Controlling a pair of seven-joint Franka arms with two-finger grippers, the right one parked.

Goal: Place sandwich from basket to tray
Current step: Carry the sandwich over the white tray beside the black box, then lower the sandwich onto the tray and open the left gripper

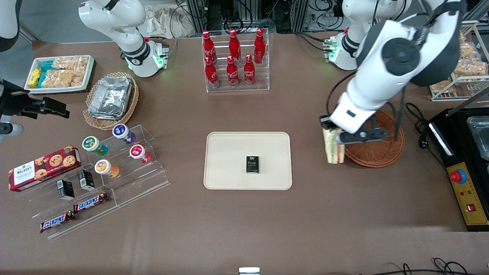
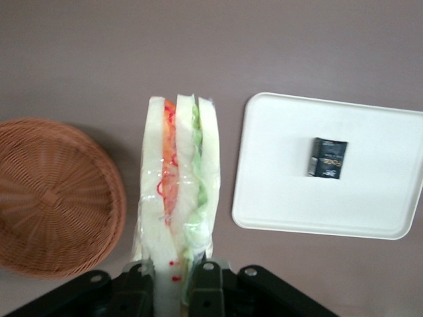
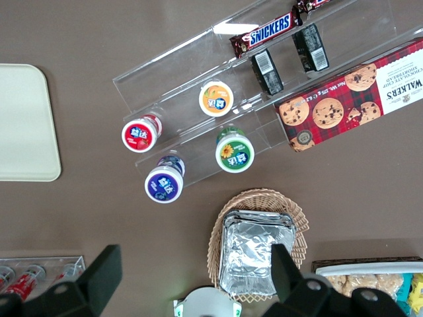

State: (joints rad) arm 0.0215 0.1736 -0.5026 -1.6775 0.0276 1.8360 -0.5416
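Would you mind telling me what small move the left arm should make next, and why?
Probably carry on sideways toward the tray. The gripper is shut on the sandwich, which hangs over bare table between the basket and the tray, so it is out but not yet delivered. Aim beside the small black box lying on the tray.

Glossy clear wrap covers the sandwich [image 2: 175, 198]; rough woven wicker basket [image 2: 53, 198]; smooth matt tray [image 2: 277, 191].

We see the wrapped sandwich [image 1: 333, 146] upright in the gripper [image 2: 177, 277], seemingly airborne, between basket [image 1: 378, 149] and tray [image 1: 229, 160].
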